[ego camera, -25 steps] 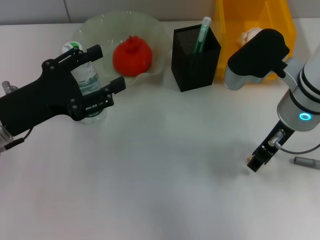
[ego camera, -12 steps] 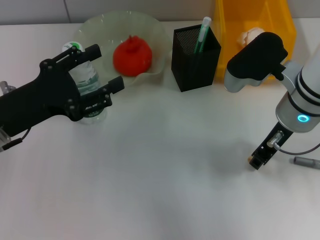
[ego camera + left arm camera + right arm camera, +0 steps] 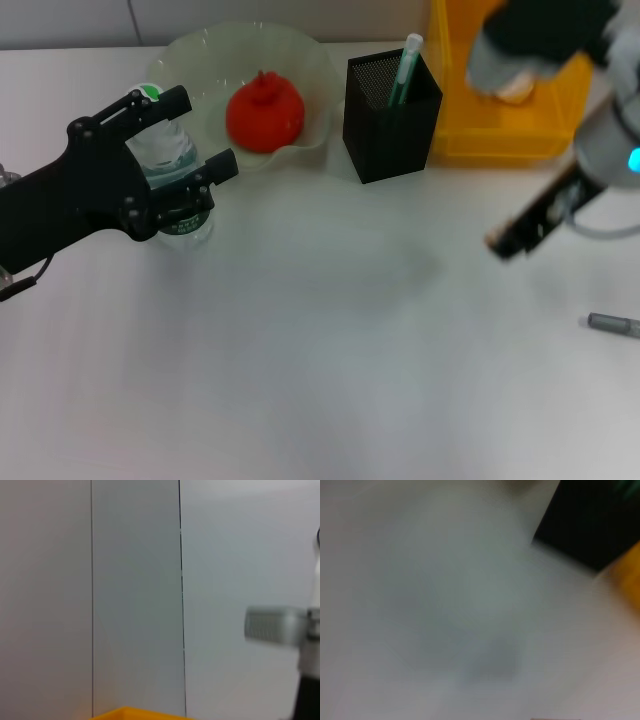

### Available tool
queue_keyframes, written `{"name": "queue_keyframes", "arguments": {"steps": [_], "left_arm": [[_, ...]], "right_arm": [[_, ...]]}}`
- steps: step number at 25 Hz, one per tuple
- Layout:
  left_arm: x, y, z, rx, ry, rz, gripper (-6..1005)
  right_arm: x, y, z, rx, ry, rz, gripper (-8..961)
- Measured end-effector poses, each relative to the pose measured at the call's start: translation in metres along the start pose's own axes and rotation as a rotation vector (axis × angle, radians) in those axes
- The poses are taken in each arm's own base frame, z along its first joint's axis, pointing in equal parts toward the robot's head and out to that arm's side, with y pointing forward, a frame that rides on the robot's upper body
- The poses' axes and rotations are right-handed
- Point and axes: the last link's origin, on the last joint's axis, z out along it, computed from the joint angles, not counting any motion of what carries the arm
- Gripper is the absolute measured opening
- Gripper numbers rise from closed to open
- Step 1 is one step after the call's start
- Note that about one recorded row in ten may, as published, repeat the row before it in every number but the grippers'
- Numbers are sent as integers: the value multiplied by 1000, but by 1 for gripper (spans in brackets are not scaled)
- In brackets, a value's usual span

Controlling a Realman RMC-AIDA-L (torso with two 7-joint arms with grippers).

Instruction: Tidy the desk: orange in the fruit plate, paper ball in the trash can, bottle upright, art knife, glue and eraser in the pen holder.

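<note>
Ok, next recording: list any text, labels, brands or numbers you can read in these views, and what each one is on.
Nothing can be read for certain.
Left end effector: small white print on its black body beside the bottle, too small to read.
Bottle label: green and white band, its print too small to read.
Pen holder, fruit plate, yellow trash can: no text visible.
Wrist views: no text.

A smooth white matte tabletop (image 3: 300,380) fills nearly the whole head view, evenly lit with soft faint shadows. Behind it stands a pale grey panelled wall (image 3: 135,580), split by thin dark vertical seams (image 3: 181,600).
</note>
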Motion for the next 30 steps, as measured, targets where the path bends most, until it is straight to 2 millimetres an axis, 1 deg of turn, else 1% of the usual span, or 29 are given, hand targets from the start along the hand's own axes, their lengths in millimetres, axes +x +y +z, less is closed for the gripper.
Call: {"name": "queue_keyframes", "arguments": {"steps": [1,2,5,6,7,10,11,13,18,23,26,30], "left_arm": [[0,0,0,0,0,-1,802],[-2,0,0,0,-2,-5,802],[-4,0,0,2,-5,-15,802],[-4,0,0,3,-5,-16,802],[-5,0,0,3,-5,-18,802],[-4,0,-1,5,-6,-22,802],[-4,0,-1,6,-5,-22,802],[-4,0,0,6,-5,-21,802],[-4,0,0,5,-4,-17,802],[-4,0,0,4,-4,-16,802],[-4,0,0,1,-5,-14,802],[-2,1,-2,-14,-1,-10,802]], "right_arm": [[-8,-6,-21,33,-75,-2,397],[-8,-6,-21,33,-75,-2,397],[-21,-19,-42,80,-184,4,396],[-30,-25,-49,104,-248,2,396],[-30,-25,-49,104,-248,2,396],[-46,-32,-49,146,-343,-16,395],[-55,-36,-45,165,-386,-23,395],[-58,-37,-42,168,-395,-26,395],[-75,-38,-14,185,-431,-56,422],[-86,-34,9,191,-463,-79,449],[-89,-32,17,195,-481,-90,465],[-91,-30,23,175,-490,-79,487]]}}
